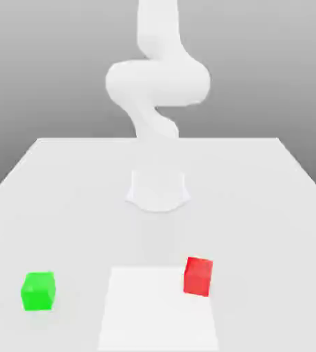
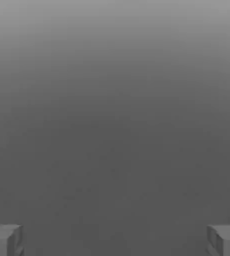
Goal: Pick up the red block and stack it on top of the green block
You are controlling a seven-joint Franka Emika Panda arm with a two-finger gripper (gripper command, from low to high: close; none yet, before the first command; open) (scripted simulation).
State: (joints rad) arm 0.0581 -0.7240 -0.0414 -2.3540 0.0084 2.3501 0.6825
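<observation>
Loads of bare bench (image 1: 257,206) all round the red block (image 1: 198,276); the green block (image 1: 38,290) sits well apart from it, only a flat white square between them.

Bare simulated test scene
A plain white counter (image 1: 64,185) is set against a featureless grey backdrop.

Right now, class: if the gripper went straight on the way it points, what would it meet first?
The gripper is open, with plain grey ahead between its fingertips; the way looks free as far as shown, though depth is unclear.
</observation>
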